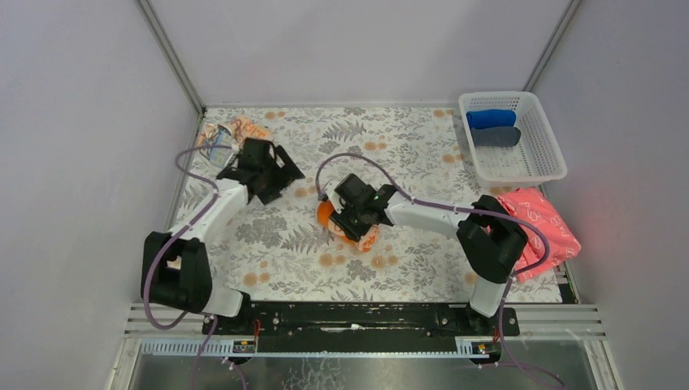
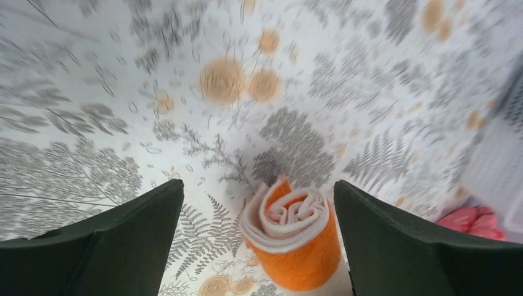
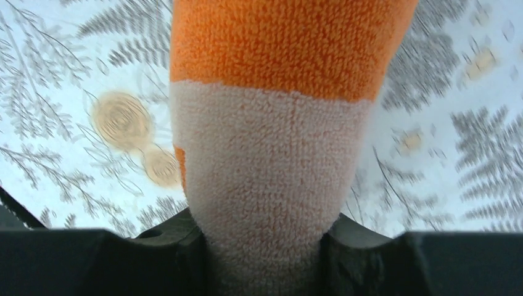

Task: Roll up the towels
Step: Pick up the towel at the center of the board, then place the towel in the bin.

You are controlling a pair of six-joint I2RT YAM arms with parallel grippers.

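Orange-bordered towel (image 2: 296,246) is rolled up and located near the centre of the fern-print table cover (image 1: 406,146); right gripper (image 3: 264,227) is clamped on it, with the cream mid-section pinched between both fingers (image 3: 123,262) and the orange end pointed away from the wrist camera; whether the roll is resting on the cover or raised off it cannot be told; the spiral end of the roll is seen in the left wrist view, cream layers inside, orange outside; left gripper (image 2: 258,188) is spread wide with nothing between the jaws, kept apart from the roll on its far-left side and aimed toward it; background is blurred in both wrist views; peach towel (image 1: 230,132) with orange print is seen crumpled, not rolled, at the far-left corner of the cover, just beyond the left gripper; white basket (image 1: 532,162) is placed at far right, with blue roll (image 1: 491,119) and dark grey roll (image 1: 496,137) laid side by side in its far end; pink cloth (image 1: 543,229) with white outline pattern is draped at the right table edge, beside the right arm's elbow, well apart from both towels.
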